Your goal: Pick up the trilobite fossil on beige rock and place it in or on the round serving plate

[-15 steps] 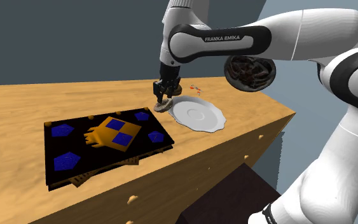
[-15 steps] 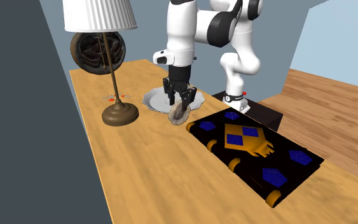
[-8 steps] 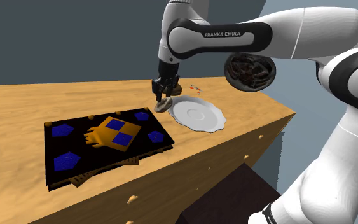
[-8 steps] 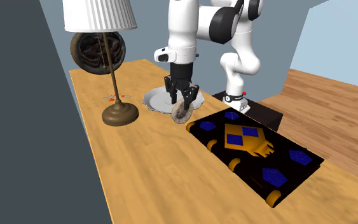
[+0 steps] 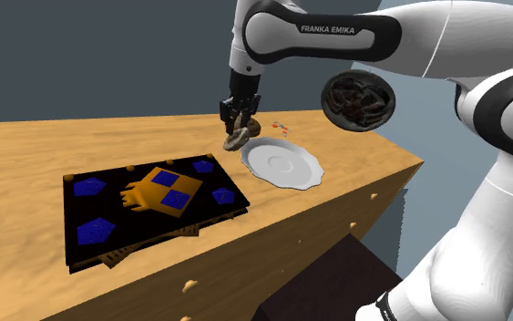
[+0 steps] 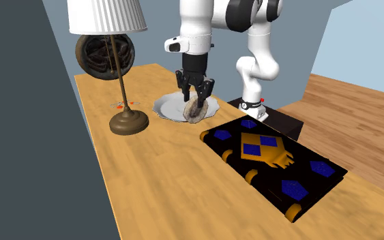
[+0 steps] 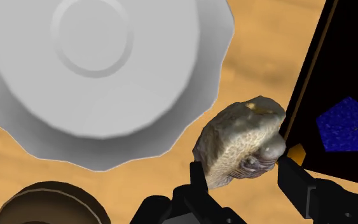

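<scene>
One trilobite fossil [image 5: 237,139] is pinched by the hand [image 5: 238,126] above the desk [image 5: 26,150], beside the white plate [image 5: 286,166], upper centre.

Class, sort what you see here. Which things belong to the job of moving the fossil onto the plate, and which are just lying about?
In the job:
- beige, lumpy fossil rock
- black two-finger gripper, clasping the rock
- round white scalloped plate

Lying about:
- brass-coloured lamp with a white shade
- black board with blue pentagons
- dark round disc behind the lamp

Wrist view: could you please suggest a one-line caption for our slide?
Claw clasping the beige trilobite fossil beside the white scalloped plate, over the wooden tabletop.
</scene>
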Controlling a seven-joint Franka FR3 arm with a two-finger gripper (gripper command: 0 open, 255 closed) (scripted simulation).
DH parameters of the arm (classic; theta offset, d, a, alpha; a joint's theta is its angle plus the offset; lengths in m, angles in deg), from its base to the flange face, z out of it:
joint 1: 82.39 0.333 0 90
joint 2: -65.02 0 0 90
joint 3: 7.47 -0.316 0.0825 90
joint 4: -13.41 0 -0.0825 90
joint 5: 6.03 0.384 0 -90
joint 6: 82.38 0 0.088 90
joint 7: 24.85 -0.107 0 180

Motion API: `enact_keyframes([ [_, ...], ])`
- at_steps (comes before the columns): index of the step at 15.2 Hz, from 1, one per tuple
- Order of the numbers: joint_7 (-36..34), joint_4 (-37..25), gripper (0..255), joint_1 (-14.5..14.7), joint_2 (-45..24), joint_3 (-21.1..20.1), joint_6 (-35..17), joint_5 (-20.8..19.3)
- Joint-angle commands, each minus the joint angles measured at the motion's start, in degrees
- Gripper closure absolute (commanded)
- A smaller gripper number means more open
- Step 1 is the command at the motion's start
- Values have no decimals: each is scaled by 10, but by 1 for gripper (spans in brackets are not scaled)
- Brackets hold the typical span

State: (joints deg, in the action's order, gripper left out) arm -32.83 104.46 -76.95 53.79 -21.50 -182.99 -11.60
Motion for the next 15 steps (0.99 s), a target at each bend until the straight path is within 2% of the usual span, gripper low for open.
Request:
enact_keyframes([
  [1, 1, -16, 255, 0, 1, 0, 17, 0],
  [6, 3, -58, 255, 2, -3, -1, 55, 0],
  [15, 107, 128, 255, -57, 160, 44, 23, 34],
])
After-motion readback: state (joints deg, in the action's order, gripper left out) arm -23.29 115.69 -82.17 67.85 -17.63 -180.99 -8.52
